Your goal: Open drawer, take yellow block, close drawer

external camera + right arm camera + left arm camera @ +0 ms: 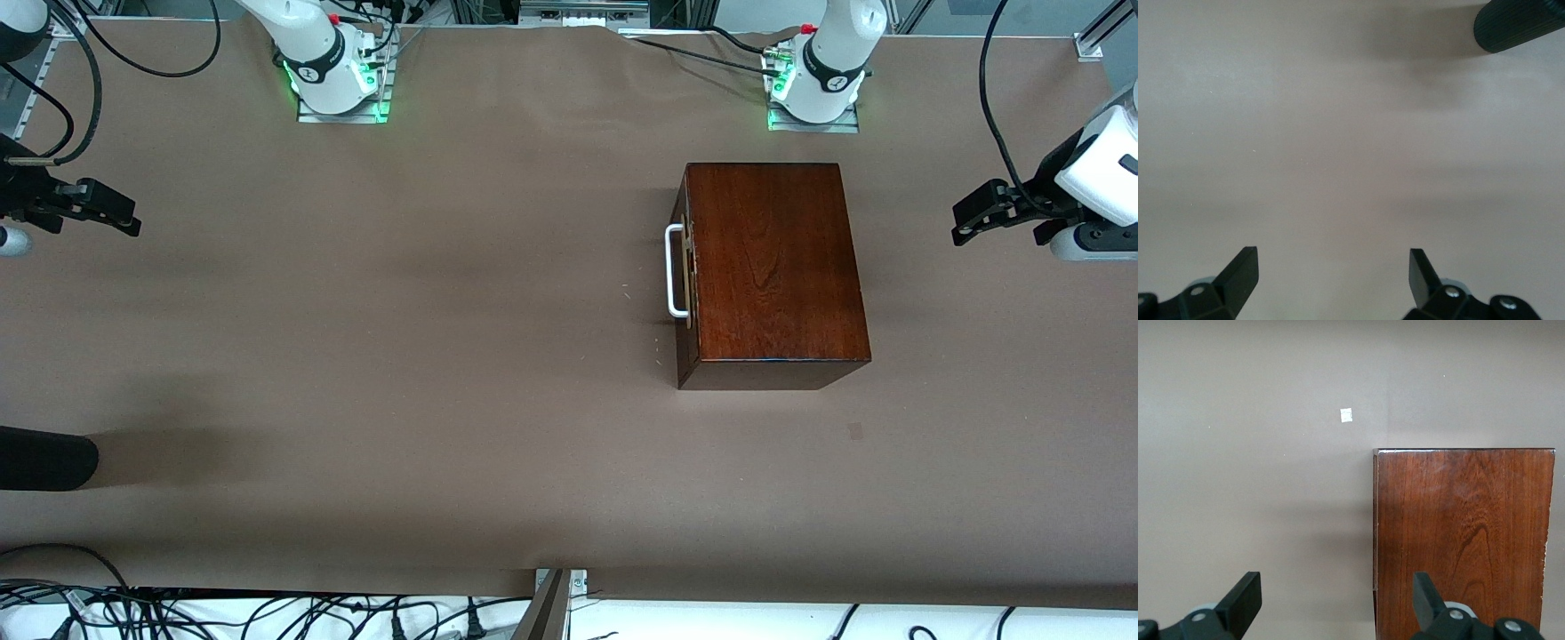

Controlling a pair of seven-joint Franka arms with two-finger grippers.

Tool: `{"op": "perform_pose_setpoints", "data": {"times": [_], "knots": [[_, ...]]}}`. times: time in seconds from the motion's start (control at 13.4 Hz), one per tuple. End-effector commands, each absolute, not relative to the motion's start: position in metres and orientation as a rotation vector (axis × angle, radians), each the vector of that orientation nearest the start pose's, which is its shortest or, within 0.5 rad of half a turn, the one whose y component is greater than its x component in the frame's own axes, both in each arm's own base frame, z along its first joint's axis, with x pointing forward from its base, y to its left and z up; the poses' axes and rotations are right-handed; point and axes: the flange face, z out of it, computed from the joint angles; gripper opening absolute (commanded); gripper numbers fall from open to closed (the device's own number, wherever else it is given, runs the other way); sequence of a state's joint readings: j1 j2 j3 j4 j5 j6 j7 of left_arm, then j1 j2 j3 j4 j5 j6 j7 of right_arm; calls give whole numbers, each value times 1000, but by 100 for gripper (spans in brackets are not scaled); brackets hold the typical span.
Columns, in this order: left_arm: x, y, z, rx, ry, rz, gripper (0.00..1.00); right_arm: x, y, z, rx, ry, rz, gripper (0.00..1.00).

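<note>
The glossy mahogany box [773,267] stands toward the left arm's end of the table. Its drawer [685,293] is shut, with the white bar handle [673,271] facing the right arm's end. The yellow block is hidden. My left gripper [960,222] hangs open and empty over the table at the left arm's end, beside the box. In the left wrist view the box top [1465,533] lies under one fingertip of that gripper [1336,593]. My right gripper [133,218] is open and empty over bare table at the right arm's end, and the right wrist view shows it [1333,270] the same way.
A black ribbed cylinder [44,462] pokes in at the right arm's end, nearer the front camera, and the right wrist view also catches this cylinder [1518,27]. A small pale mark [1346,415] lies on the brown table cover near the box. Cables [267,613] run along the front edge.
</note>
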State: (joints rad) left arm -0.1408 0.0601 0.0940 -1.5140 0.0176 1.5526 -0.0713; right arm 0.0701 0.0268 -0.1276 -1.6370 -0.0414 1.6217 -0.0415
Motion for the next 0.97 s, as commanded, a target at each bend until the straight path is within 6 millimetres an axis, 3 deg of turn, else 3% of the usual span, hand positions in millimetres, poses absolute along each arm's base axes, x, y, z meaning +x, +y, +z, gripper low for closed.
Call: {"op": "perform_pose_setpoints", "data": {"times": [0.0,0.75,0.9], "knots": [[572,-16,618,-3128,-55,37,100,562,-37,586,-3177,26,76,100],[565,-15,621,-3133,-63,59,100,562,-37,585,-3177,23,78,100],[564,-39,623,-3119,-8,53,100,562,-37,585,-3177,26,78,100]]}}
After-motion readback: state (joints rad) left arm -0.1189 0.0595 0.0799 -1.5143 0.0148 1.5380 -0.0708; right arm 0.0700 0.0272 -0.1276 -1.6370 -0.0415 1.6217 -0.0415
